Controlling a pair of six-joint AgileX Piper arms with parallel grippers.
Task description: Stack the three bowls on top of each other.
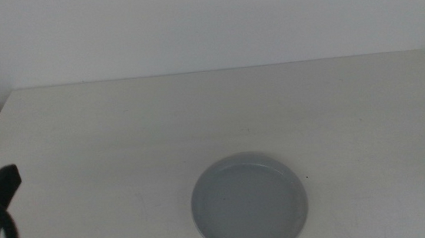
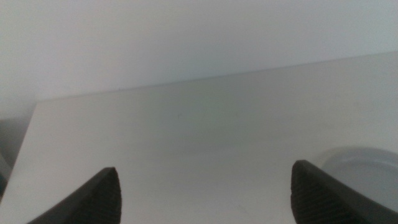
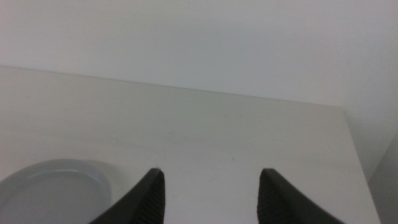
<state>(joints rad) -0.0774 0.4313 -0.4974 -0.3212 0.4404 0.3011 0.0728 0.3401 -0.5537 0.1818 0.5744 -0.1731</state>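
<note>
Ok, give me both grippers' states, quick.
Left gripper: open, holding nothing, well to the left of the grey bowl.
Right gripper: part shut, holding nothing.

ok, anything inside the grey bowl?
Nothing shows inside the grey bowl: its floor looks bare in the middle view. Its near edge is cut off by the frame. Its own floor hides whatever lies under it. Both grippers, left and right, wait apart from it, the left open, the right part shut.
</note>
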